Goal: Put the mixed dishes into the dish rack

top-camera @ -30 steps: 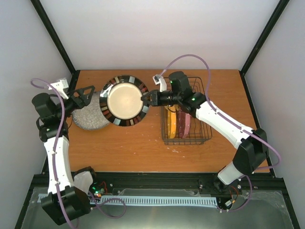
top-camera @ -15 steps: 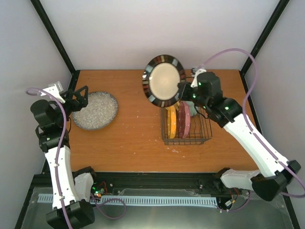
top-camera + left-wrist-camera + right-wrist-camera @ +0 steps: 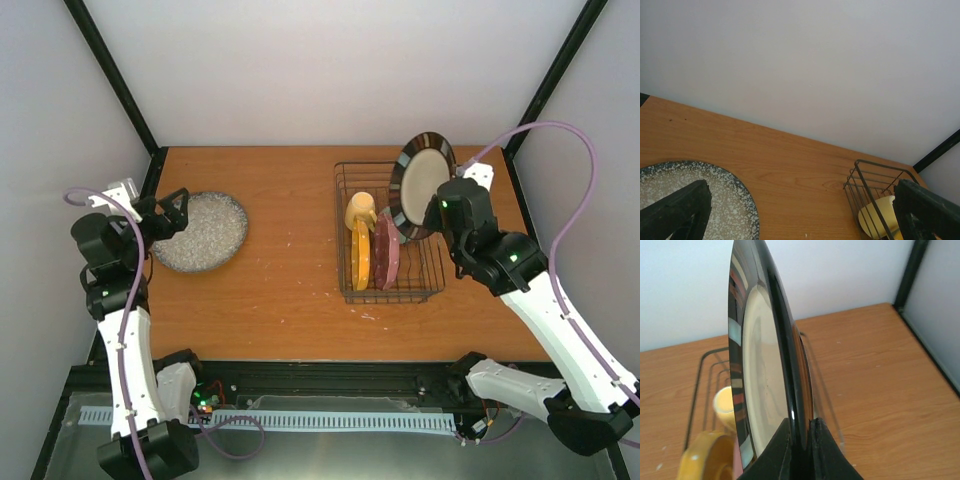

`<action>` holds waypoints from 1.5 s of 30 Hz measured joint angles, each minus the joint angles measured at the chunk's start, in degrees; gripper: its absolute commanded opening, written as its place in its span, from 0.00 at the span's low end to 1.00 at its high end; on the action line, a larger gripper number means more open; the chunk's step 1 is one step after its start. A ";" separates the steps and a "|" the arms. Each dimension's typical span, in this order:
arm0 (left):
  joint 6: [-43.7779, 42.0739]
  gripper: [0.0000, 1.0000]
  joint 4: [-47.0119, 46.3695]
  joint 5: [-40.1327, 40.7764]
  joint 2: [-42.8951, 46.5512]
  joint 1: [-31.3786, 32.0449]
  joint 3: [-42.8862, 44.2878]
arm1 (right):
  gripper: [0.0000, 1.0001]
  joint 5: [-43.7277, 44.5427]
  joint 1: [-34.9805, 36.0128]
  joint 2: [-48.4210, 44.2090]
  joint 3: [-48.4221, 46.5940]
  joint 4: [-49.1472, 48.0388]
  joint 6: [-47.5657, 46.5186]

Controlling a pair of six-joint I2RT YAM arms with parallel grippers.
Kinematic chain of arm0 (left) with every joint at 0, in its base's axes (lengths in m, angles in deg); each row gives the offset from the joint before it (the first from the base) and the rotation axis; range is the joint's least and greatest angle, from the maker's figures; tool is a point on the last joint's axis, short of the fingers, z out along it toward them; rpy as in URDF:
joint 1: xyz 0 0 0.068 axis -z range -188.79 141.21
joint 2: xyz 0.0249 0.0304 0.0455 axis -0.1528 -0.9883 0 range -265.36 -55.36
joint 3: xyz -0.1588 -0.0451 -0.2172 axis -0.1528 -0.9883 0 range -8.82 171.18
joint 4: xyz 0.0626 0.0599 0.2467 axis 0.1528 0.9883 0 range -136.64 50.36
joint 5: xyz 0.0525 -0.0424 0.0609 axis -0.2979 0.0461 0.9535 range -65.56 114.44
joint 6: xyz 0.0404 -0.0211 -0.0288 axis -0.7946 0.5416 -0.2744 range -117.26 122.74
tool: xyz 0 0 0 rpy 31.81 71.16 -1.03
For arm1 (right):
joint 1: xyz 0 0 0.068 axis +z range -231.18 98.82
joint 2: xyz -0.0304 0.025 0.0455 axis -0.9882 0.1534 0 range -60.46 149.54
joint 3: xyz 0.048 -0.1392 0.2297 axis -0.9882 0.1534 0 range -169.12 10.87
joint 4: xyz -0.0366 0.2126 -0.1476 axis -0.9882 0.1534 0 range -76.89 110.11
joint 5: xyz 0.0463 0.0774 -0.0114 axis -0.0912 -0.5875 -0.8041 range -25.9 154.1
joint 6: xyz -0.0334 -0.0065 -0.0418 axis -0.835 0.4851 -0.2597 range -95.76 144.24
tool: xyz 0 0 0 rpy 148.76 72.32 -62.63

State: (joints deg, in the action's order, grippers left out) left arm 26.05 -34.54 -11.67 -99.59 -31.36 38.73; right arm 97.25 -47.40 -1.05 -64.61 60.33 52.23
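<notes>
My right gripper (image 3: 433, 220) is shut on the rim of a cream plate with a black, colour-patched border (image 3: 420, 184), holding it on edge over the right side of the dark wire dish rack (image 3: 392, 293). The right wrist view shows the fingers (image 3: 782, 450) clamped on the plate (image 3: 765, 380). In the rack stand a yellow mug (image 3: 360, 210), an orange-yellow plate (image 3: 360, 256) and a maroon-pink plate (image 3: 387, 250). The pale green bowl is hidden. The grey speckled plate (image 3: 200, 231) lies flat at the left. My left gripper (image 3: 170, 214) is open and empty just left of it.
The left wrist view shows the grey plate (image 3: 690, 200), the rack's corner (image 3: 875, 177) and the mug (image 3: 882, 215). White walls and black frame posts (image 3: 115, 75) enclose the wooden table (image 3: 280, 290). The rack sits near the back right corner.
My right arm carried the black-rimmed plate from beside the grey plate rightwards over the rack and turned it on edge. My left gripper stayed open and empty and hardly moved.
</notes>
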 measured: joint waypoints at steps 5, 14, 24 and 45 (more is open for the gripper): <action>-0.37 1.00 0.07 0.09 0.50 0.00 -0.83 | 0.03 6.73 0.00 -3.17 0.02 3.56 -0.13; -0.81 1.00 0.70 0.37 0.98 0.00 -0.94 | 0.03 10.34 0.00 -4.42 4.24 6.01 0.02; -1.95 1.00 1.84 1.33 1.14 0.00 -0.94 | 0.03 6.97 0.00 -3.58 13.33 7.74 0.07; -2.10 1.00 1.97 1.46 1.95 0.00 -0.94 | 0.03 4.85 2.40 1.18 19.19 0.76 0.72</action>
State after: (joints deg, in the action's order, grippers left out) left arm 23.96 -32.57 -10.21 -97.64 -31.36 37.79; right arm 102.10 -44.99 0.14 -45.42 61.10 52.95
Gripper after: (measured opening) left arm 0.997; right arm 0.047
